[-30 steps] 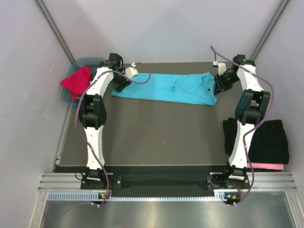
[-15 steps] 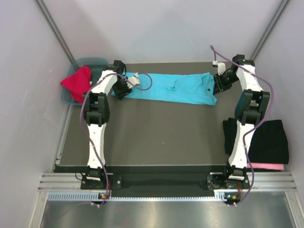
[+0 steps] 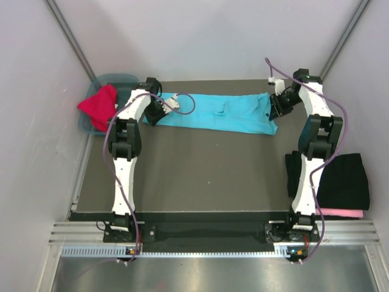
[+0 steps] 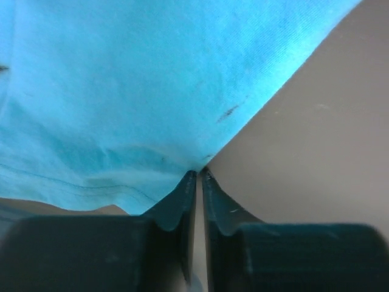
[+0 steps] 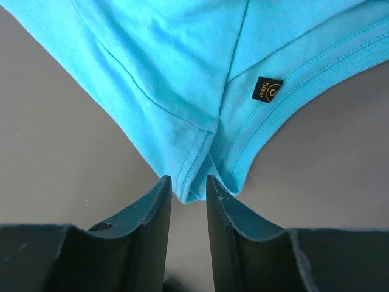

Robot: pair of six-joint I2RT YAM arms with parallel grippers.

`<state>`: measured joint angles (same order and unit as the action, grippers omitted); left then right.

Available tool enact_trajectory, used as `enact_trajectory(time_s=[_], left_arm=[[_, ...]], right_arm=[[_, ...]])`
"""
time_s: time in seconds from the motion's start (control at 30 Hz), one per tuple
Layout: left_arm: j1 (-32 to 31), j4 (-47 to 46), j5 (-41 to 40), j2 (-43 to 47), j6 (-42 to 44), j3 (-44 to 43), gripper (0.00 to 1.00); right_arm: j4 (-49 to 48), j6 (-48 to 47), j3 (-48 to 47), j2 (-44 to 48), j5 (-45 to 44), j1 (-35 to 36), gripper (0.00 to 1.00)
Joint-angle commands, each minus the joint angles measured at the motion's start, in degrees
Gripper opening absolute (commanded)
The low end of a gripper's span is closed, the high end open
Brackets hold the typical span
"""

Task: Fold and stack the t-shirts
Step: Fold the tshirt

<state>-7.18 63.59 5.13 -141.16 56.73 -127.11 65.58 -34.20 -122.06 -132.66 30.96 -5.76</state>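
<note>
Top external view shows you the turquoise shirt (image 3: pixel 219 112) lying as a long band across the far part of the desk (image 3: pixel 200 170), between your two arms. Your left fingers (image 4: pixel 176 207) are at its left end. On the left wrist view they are pressed nearly together, with only a thin slit between them, and a corner of the hem is drawn to a point at their tips, pinched there. Your right fingers (image 5: pixel 152 213) are at the shirt's right end, by the neckband. On the right wrist view they stand a little apart with nothing held between them, and a small black size tag (image 5: pixel 267 89) lies just beyond. The red shirt (image 3: pixel 99 104) is heaped over the tub (image 3: pixel 118 78) at the far left corner. The black shirt (image 3: pixel 346 182) lies folded at the near right, beside the right arm, on top of the pink shirt (image 3: pixel 340 212), of which only the near edge shows.
</note>
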Motion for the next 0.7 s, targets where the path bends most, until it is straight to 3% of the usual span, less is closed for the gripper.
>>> enact_trajectory(time_s=[0.0, 0.07, 0.27, 0.4, 0.43, 0.57, 0.67], left_arm=[[0.2, 5.1, 3.4, -3.2, -1.7, 0.4, 0.07], [0.1, 5.7, 4.0, -2.9, -3.8, 0.5, 0.0], [0.1, 5.4, 6.1, 2.5, -7.5, 7.5, 0.0], [0.1, 1.5, 4.7, 9.1, -9.8, 15.1, 0.0], [0.0, -3.0, 3.5, 11.7, -10.6, 16.8, 0.01], [-0.3, -12.9, -1.2, 15.9, -11.6, 23.3, 0.38], [-0.3, -13.5, -4.5, 13.7, -16.9, 18.5, 0.4]], right_arm=[[-1.5, 1.0, -3.8, 2.3, 1.6, 0.7, 0.3], [-2.6, 2.0, -4.2, 2.1, 1.6, 0.7, 0.3], [-7.7, 5.8, -6.5, 0.8, -2.1, 0.8, 0.29], [-12.0, 6.6, -7.3, 0.5, -3.8, 0.8, 0.3], [-14.9, 7.0, -6.7, 1.1, -3.8, 0.9, 0.3], [-17.4, 9.1, -7.4, 1.0, -2.9, 1.4, 0.33], [-17.1, 8.4, -7.0, 1.8, -2.4, 2.1, 0.33]])
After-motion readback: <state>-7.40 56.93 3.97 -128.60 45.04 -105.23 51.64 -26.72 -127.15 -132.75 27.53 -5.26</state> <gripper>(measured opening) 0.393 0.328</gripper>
